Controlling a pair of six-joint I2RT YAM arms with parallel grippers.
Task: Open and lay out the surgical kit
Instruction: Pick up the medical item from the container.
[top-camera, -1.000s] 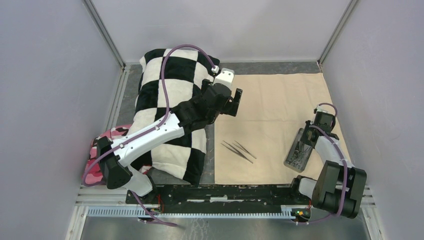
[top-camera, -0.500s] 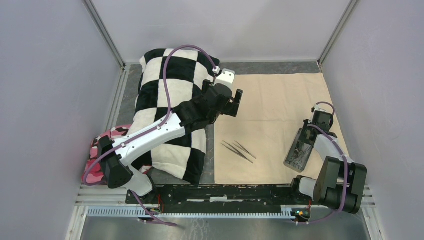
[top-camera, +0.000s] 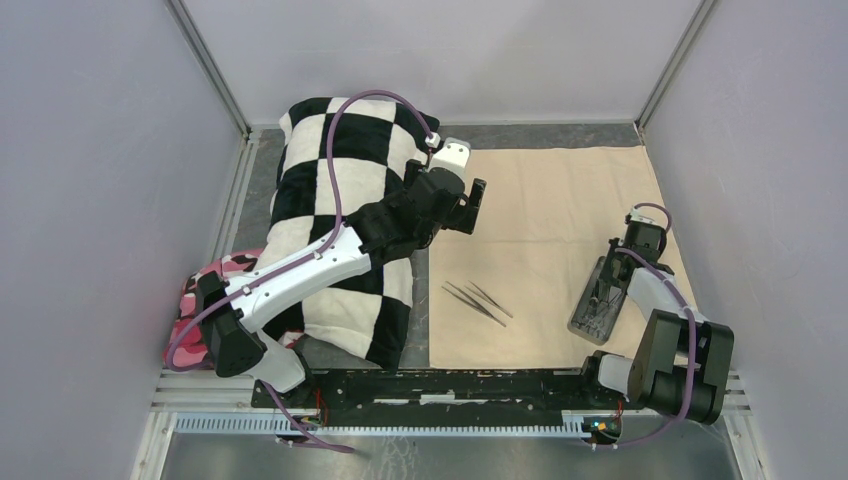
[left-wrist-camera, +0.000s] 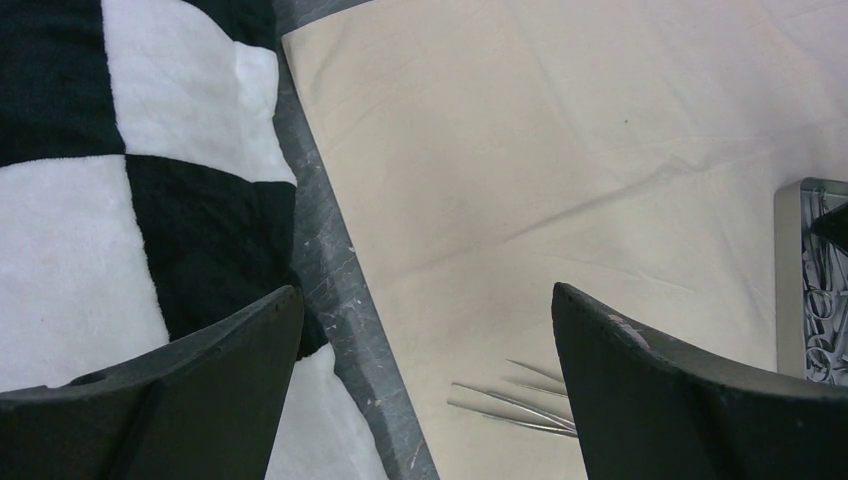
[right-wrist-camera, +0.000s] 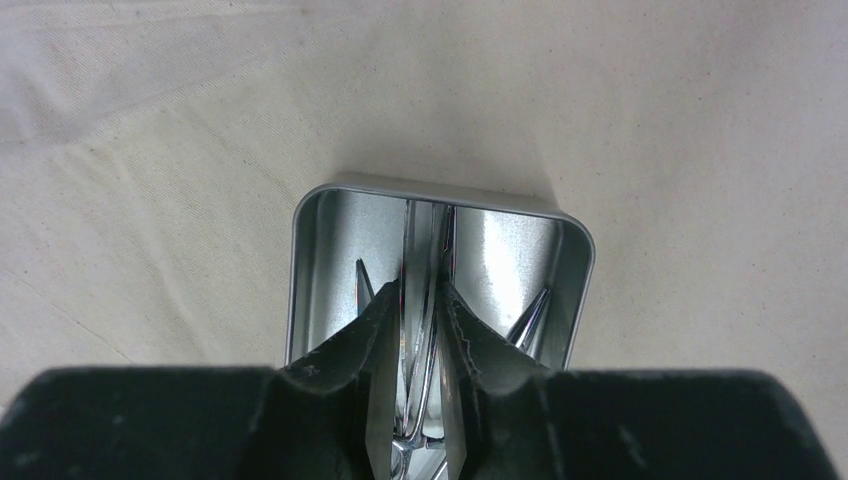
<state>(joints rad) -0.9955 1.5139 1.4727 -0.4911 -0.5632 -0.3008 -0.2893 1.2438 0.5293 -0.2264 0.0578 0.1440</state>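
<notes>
The beige cloth wrap (top-camera: 560, 200) lies spread flat on the table. Two thin steel tweezers (top-camera: 478, 300) lie on its near left part, and show low in the left wrist view (left-wrist-camera: 510, 405). The grey metal tray (top-camera: 580, 318) sits at the cloth's near right. My right gripper (right-wrist-camera: 420, 300) reaches down into the tray (right-wrist-camera: 320, 260), its fingers still part open around a steel scissor-handled forceps (right-wrist-camera: 420, 240) that stands between them. More steel tips lean in the tray's corners. My left gripper (left-wrist-camera: 425, 295) hangs wide open above the cloth's left edge, holding nothing.
A black-and-white checkered pillow (top-camera: 340, 180) fills the table's left side, under the left arm. A pink camouflage cloth (top-camera: 215, 290) pokes out at its near left. A strip of dark tabletop (left-wrist-camera: 340, 290) runs between pillow and cloth. Walls enclose the table on three sides.
The right gripper's fingers have drawn in slightly around the forceps in the tray. The left arm has not moved.
</notes>
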